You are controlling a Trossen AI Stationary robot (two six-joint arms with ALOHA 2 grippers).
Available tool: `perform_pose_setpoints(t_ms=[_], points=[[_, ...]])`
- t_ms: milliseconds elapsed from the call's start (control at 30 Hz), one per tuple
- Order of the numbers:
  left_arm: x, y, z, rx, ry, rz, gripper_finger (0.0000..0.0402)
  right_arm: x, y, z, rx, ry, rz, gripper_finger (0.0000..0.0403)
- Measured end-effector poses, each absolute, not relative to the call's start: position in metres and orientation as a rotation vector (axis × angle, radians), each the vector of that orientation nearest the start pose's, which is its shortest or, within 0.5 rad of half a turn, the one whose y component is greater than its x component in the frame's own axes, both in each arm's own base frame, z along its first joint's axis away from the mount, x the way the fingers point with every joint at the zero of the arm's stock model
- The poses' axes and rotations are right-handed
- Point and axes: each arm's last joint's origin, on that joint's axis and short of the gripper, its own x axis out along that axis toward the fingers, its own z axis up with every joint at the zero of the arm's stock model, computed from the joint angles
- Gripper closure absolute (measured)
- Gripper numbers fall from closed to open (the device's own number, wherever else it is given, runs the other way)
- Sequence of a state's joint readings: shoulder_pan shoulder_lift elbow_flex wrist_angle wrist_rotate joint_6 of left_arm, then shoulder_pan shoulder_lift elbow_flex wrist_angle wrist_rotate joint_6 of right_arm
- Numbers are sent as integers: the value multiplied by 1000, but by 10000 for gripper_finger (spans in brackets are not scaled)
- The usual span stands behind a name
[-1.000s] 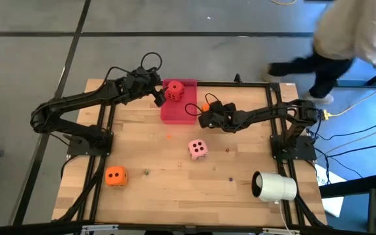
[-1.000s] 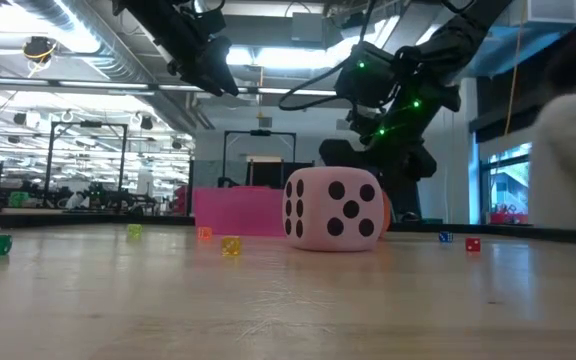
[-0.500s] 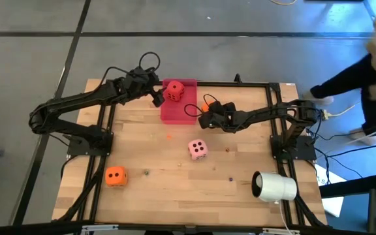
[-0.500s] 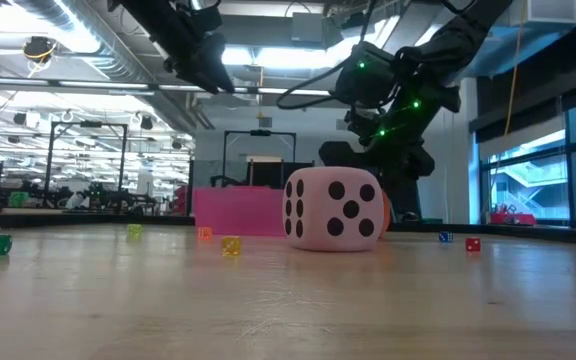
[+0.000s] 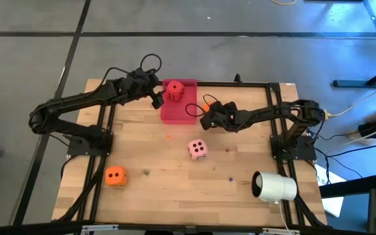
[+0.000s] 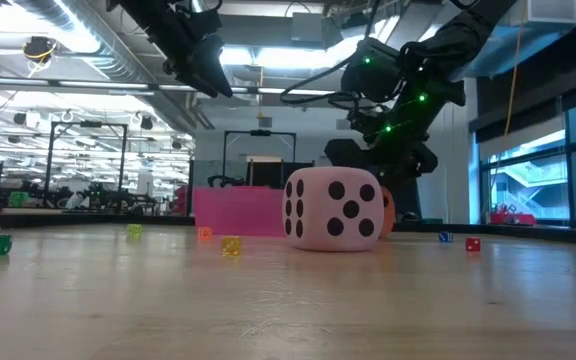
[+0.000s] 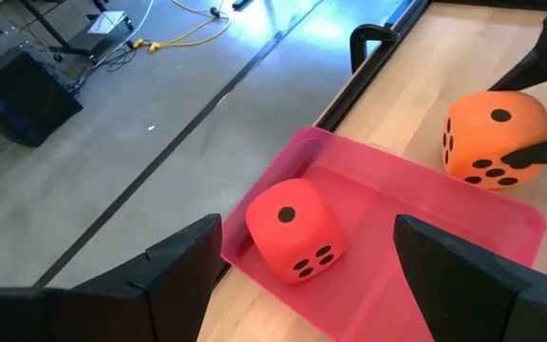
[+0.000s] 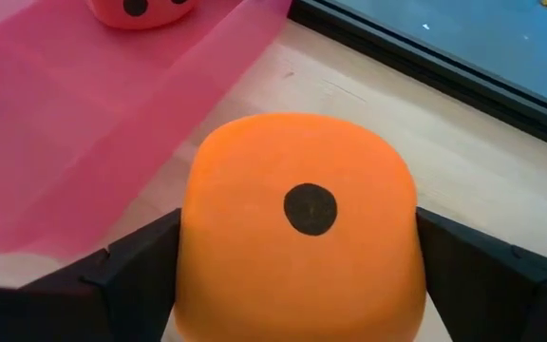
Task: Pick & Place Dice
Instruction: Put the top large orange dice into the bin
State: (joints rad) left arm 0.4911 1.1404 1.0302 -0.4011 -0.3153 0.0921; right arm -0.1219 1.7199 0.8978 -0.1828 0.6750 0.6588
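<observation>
The red die (image 7: pixel 292 231) lies in the flat pink tray (image 7: pixel 425 204) at the table's far middle. My left gripper (image 5: pixel 156 99) hovers open just left of the tray, holding nothing. An orange die (image 8: pixel 297 204) sits on the wood by the tray's right edge, and my right gripper (image 5: pixel 205 115) has a finger on either side of it. The pale pink die (image 5: pixel 198 149) rests mid-table, and a second orange die (image 5: pixel 115 175) rests near the front left. My right gripper has the orange die between its two fingers, one against each of two opposite side faces (image 8: pixel 196 247). The fingers slant down from the table's right side. The die rests on the table with a one-pip face turned toward the wrist.
A white cylinder (image 5: pixel 274 187) lies on its side near the front right corner. Tiny coloured dice (image 6: pixel 230 246) are scattered over the wood. A black frame rail (image 5: pixel 240 83) runs along the far edge behind the tray.
A person beyond the table's far right corner has walked out of the high view. The dice and the tray have kept their places.
</observation>
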Motion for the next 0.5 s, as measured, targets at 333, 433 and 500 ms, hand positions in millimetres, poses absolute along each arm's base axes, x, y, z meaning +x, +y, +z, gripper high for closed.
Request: perform_pose_setpoints(t_ms=[333,433,500], points=[[210,122,329,38,558,761,96,311,-57,174,269,650,-963,35],[210,122,329,37,558,761,96,306,-59,189,249,612,-957,34],[210,122,329,37,558,761,96,304,-61,200,225,575,-957,33]])
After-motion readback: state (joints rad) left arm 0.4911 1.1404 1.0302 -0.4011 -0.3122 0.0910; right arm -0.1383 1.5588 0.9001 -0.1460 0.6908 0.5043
